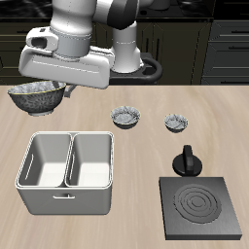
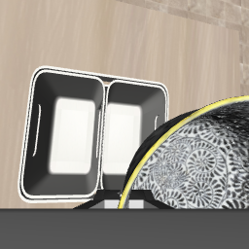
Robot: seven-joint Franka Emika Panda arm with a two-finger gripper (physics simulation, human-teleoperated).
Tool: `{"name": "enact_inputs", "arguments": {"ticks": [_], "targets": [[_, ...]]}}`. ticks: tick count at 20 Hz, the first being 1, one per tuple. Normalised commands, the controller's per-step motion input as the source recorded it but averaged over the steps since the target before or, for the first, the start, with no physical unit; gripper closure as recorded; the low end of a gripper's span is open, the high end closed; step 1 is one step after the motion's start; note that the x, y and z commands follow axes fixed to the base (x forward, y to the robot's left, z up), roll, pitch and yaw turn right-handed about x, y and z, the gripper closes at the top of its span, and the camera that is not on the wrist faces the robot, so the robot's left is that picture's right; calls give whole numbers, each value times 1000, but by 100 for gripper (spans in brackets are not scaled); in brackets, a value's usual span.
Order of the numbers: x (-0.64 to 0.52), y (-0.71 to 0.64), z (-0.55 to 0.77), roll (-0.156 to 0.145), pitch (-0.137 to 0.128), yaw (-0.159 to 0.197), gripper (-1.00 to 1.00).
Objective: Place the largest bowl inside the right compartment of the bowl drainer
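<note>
The largest bowl [image 1: 37,95], grey-and-white speckled with a yellow rim, hangs in the air behind the bowl drainer [image 1: 66,199], above the table's back part. My gripper [image 1: 66,88] is shut on its rim. In the wrist view the bowl [image 2: 195,156] fills the space beside the drainer [image 2: 97,78]. The drainer is a light grey tub with two empty wells. The right compartment [image 1: 93,160] is the well nearer the small bowls; it also shows in the wrist view [image 2: 73,131]. The bowl is off to the side of both wells, not over them.
Two smaller speckled bowls [image 1: 126,117] [image 1: 176,122] sit mid-table. A dark square stove plate [image 1: 201,207] lies near the front edge, with a small black control knob [image 1: 187,160] just behind it.
</note>
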Motion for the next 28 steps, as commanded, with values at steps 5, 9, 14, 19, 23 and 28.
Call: {"name": "enact_inputs", "arguments": {"ticks": [5, 9, 14, 19, 23, 28], "targets": [[131, 38, -253, 14, 25, 2, 100], [104, 75, -428, 14, 55, -16, 100], [67, -47, -338, -5, 41, -26, 100], [9, -199, -412, -30, 47, -19, 100], [-22, -60, -271, -50, 18, 24, 100], [-79, 100, -245, 11, 49, 7, -100]]}}
